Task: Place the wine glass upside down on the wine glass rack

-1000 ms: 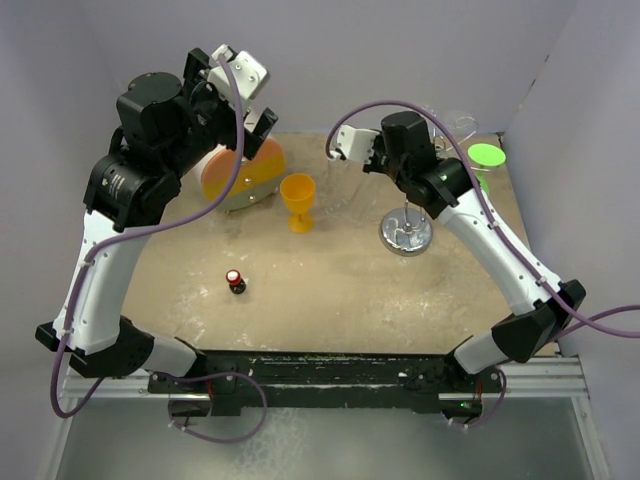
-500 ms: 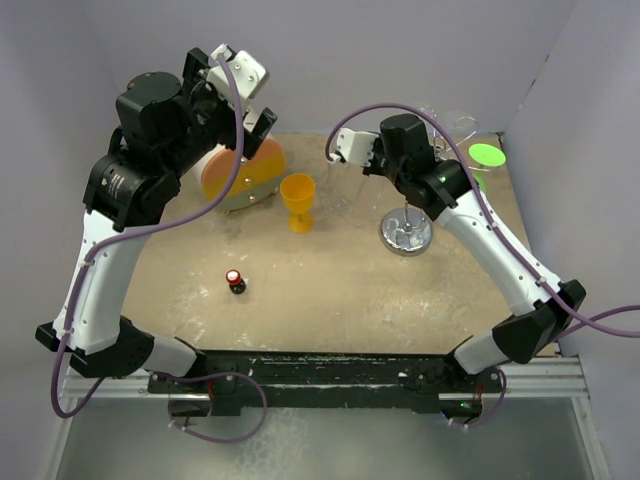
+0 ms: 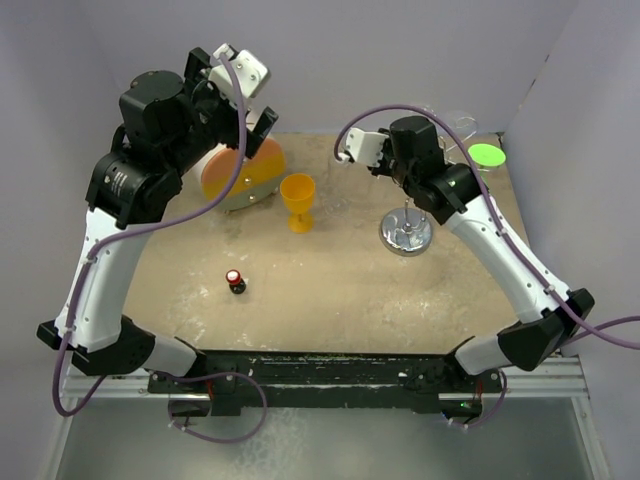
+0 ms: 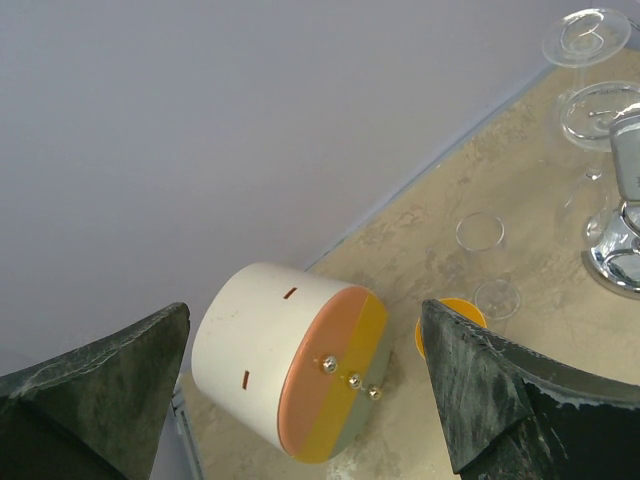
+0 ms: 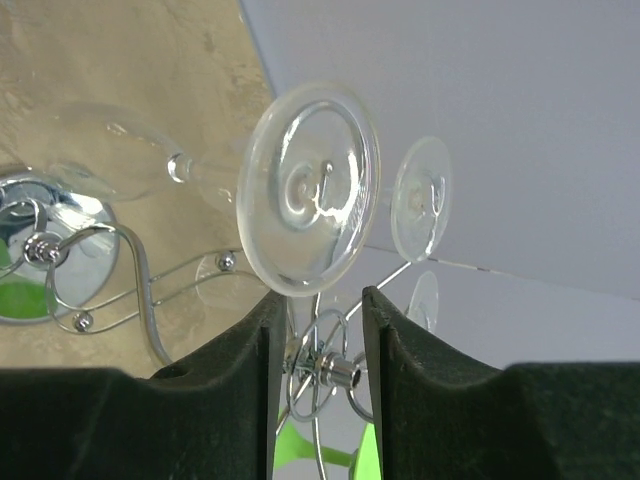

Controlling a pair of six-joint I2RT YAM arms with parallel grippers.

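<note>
In the right wrist view the clear wine glass hangs upside down from the wine glass rack, its round foot (image 5: 310,190) facing the camera and its bowl toward the table. My right gripper (image 5: 318,300) is open, its fingertips just below the foot's rim, and nothing is clamped between them. The rack's wire hub (image 5: 335,372) shows through the gap. The foot of a second hanging glass (image 5: 422,200) is beside it. From above, the rack's chrome base (image 3: 406,233) stands right of centre with my right gripper (image 3: 358,150) high beside it. My left gripper (image 3: 255,115) is raised and wide open.
A white drum with an orange and yellow face (image 4: 290,370) lies on its side below my left gripper. An orange goblet (image 3: 297,200) stands mid-table. A small red-capped bottle (image 3: 234,281) is nearer the front. A green object (image 3: 486,155) sits at the back right.
My right gripper's jaws have opened from shut, letting go of the glass, and the right arm has shifted slightly to the right. The left arm has not moved.
</note>
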